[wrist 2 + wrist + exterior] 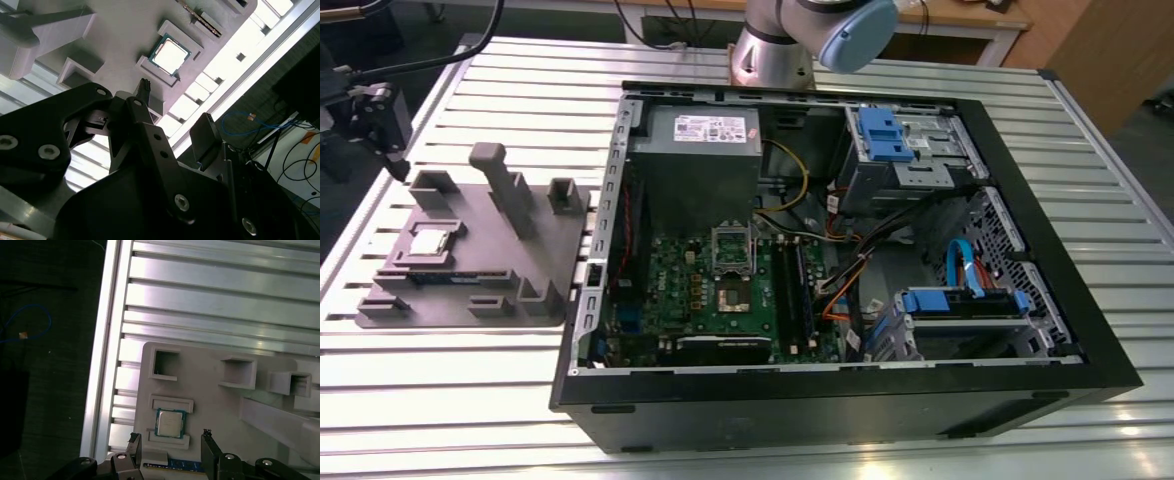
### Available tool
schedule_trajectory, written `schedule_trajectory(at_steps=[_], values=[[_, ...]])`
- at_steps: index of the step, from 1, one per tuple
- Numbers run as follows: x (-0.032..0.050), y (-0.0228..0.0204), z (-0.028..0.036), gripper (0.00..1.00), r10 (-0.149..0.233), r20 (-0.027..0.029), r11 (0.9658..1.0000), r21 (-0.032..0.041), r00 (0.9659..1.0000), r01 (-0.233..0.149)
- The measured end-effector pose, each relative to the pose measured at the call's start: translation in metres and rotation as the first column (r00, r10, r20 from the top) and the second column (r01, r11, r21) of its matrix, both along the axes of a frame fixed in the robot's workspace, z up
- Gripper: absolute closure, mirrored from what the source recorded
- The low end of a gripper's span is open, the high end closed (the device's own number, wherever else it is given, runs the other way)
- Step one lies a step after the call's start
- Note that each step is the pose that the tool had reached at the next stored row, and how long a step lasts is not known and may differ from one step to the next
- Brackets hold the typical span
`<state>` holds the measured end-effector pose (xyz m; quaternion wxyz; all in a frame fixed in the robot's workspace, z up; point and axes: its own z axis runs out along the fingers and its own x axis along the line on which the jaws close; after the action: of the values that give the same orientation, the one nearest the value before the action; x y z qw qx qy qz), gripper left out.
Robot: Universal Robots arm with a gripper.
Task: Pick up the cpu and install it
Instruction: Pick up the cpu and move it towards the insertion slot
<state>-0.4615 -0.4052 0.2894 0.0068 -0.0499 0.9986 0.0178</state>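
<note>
The cpu (431, 240) (171, 54) (170, 422), a small square chip with a shiny silver top, lies flat in a recess of the grey moulded tray (480, 290) (210, 405) at the exterior view's left. My gripper (371, 115) (172, 107) (170, 436) hangs above the tray's far left side, apart from it. It is open, with nothing between its fingers. In the first wrist view the two fingertips (206, 433) stand on either side of the cpu's image. The open socket (734, 268) sits on the green motherboard inside the computer case (1067, 290).
Upright grey posts (500, 185) rise from the tray beside the cpu. The case holds a grey power-supply box (700, 140), blue drive brackets (881, 135) and loose cables (854, 270). The slatted aluminium table (454, 400) ends close to the tray, with dark floor (45, 365) beyond.
</note>
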Motion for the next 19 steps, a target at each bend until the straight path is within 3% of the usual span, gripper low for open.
schedule_trajectory(at_steps=[7,19], values=[[0.0000,0.0000,-0.0026,0.41,0.000,0.0017,1.0000,0.0001,1.0000,0.000],[0.0051,-0.0009,-0.0153,0.41,0.000,0.0028,1.0000,0.0002,1.0000,0.000]])
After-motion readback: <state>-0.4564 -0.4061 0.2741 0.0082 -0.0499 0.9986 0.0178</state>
